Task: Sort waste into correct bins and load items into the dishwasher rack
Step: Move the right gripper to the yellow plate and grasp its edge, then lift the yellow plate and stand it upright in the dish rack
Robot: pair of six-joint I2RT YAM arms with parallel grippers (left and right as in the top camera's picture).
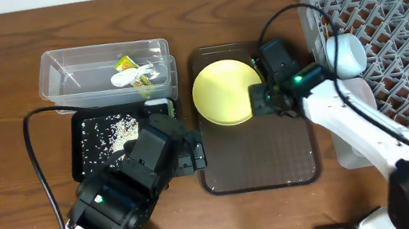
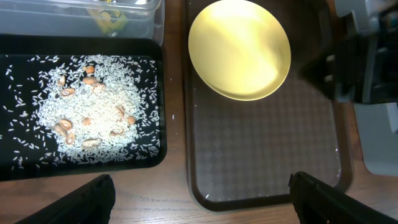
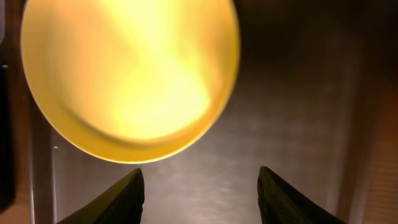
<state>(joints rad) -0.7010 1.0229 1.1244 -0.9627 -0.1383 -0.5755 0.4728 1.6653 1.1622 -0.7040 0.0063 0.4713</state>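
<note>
The snack wrapper point(image 1: 126, 63) has print on it, but it is too small to read.

There is one yellow plate point(image 1: 223, 93). It lies on one big brown tray point(image 1: 260, 163). There is one black tray point(image 1: 80, 153) with a pile of white rice point(image 2: 93, 112) in it, and some brown bits are mixed in. There is one clear tub point(image 1: 60, 75), and inside it are the one wrapper and one white scrap point(image 1: 131, 78). There is one grey rack point(image 1: 403, 28) with one pale bowl point(image 1: 344, 54) in it.

The right arm reaches in from the near right side and bends down over the brown tray. The right gripper point(image 3: 199, 196) has its two fingers spread apart, and nothing is between them. The plate sits just in front of its fingertips, a little toward its left. The plate does not touch them. The rack and the bowl are off to this hand's right.

The left arm comes in from the near left side and points forward. The left gripper point(image 2: 205, 205) hangs above the table with its fingers spread very wide and holds nothing. The black tray with the rice is in front of it on its left. The brown tray and the plate are in front of it on its right. The clear tub is farther ahead, past the black tray.
</note>
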